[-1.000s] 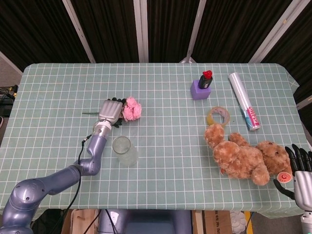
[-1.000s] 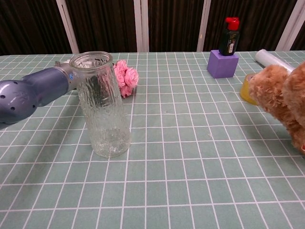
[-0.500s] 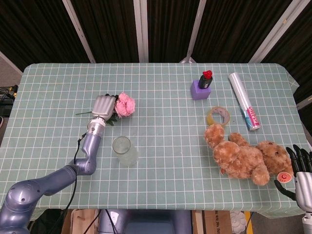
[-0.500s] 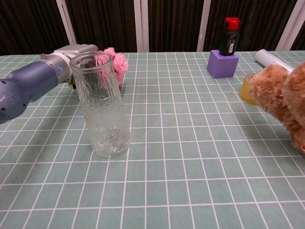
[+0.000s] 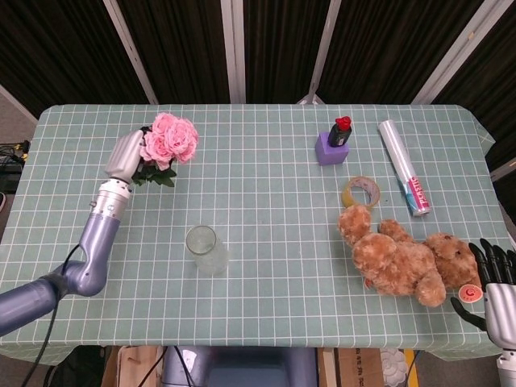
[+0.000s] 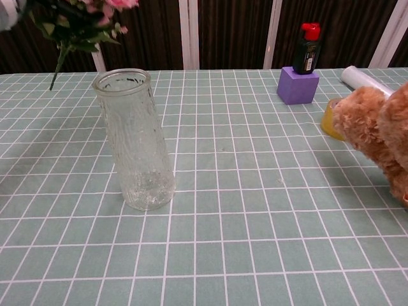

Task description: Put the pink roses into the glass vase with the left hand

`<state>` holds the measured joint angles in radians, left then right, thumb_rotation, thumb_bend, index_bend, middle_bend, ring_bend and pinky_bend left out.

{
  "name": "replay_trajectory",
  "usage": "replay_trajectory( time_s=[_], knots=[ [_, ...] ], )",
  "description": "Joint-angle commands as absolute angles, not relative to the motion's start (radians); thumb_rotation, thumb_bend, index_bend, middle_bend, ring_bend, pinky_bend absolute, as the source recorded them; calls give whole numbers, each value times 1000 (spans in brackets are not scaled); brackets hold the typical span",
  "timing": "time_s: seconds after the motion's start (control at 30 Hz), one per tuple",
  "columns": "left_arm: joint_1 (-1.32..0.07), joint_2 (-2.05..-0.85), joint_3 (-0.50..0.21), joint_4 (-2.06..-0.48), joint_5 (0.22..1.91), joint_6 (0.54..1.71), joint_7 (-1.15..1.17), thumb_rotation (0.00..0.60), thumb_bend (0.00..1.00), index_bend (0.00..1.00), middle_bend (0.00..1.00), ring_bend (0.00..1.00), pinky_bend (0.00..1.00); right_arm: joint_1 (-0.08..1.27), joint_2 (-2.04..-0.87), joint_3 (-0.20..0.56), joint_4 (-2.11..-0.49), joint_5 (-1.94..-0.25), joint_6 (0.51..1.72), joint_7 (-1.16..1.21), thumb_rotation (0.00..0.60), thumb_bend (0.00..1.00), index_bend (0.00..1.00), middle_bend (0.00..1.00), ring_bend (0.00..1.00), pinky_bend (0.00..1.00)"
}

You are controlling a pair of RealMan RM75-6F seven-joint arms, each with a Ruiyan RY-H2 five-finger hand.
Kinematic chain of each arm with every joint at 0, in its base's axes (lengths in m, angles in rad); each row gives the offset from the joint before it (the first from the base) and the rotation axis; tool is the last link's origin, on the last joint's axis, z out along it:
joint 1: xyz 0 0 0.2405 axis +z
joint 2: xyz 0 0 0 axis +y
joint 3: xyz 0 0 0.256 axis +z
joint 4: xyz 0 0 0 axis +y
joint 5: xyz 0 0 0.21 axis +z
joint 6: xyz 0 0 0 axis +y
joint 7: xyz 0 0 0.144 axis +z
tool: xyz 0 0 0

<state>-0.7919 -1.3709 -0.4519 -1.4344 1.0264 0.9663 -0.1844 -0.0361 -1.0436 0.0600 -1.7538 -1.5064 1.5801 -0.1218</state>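
My left hand (image 5: pixel 126 155) grips the pink roses (image 5: pixel 169 138) and holds them up in the air at the left of the table, blossoms upward and green leaves below. In the chest view the leaves, stem and some blossoms of the pink roses (image 6: pixel 78 25) show at the top left, hanging above and behind the glass vase (image 6: pixel 134 139). The glass vase (image 5: pixel 205 249) stands upright and empty near the table's front, to the right of my left forearm. My right hand (image 5: pixel 495 278) rests at the lower right corner, fingers apart, holding nothing.
A brown teddy bear (image 5: pixel 409 258) lies at the front right, a yellow tape roll (image 5: pixel 361 193) behind it. A purple block (image 5: pixel 331 150) carries a small black bottle with a red cap (image 5: pixel 340 131). A clear plastic roll (image 5: pixel 403 166) lies at the far right.
My left hand has lifted the pink roses off the table and carried them up and to the left. The vase and my right hand have not moved.
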Motion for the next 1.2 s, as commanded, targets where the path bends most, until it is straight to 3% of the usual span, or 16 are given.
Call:
replay_trajectory(
  time_s=[0.03, 0.3, 0.57, 0.93, 1.2],
  knots=[
    [-671, -1140, -532, -1712, 1071, 968, -370, 600, 493, 385, 382, 328, 478, -34, -1046, 59, -1750, -1511, 1578, -121, 600, 221, 97, 53, 0, 0],
    [-553, -911, -611, -2028, 1121, 973, -559, 600, 492, 379, 384, 320, 477, -29, -1045, 57, -1746, -1512, 1568, -106, 600, 221, 97, 53, 0, 0],
    [-502, -856, -659, -2184, 1148, 1026, -729, 600, 492, 381, 388, 320, 477, -35, -1036, 52, -1743, -1525, 1579, -73, 600, 221, 97, 53, 0, 0],
    [-578, -881, -612, -2230, 1150, 947, -724, 600, 492, 381, 385, 317, 470, -36, -1030, 50, -1737, -1532, 1581, -46, 600, 220, 97, 53, 0, 0],
    [-644, -973, -556, -2216, 1117, 954, -646, 600, 490, 380, 381, 317, 466, -38, -1026, 51, -1735, -1532, 1587, -35, 600, 221, 97, 53, 0, 0]
  ],
)
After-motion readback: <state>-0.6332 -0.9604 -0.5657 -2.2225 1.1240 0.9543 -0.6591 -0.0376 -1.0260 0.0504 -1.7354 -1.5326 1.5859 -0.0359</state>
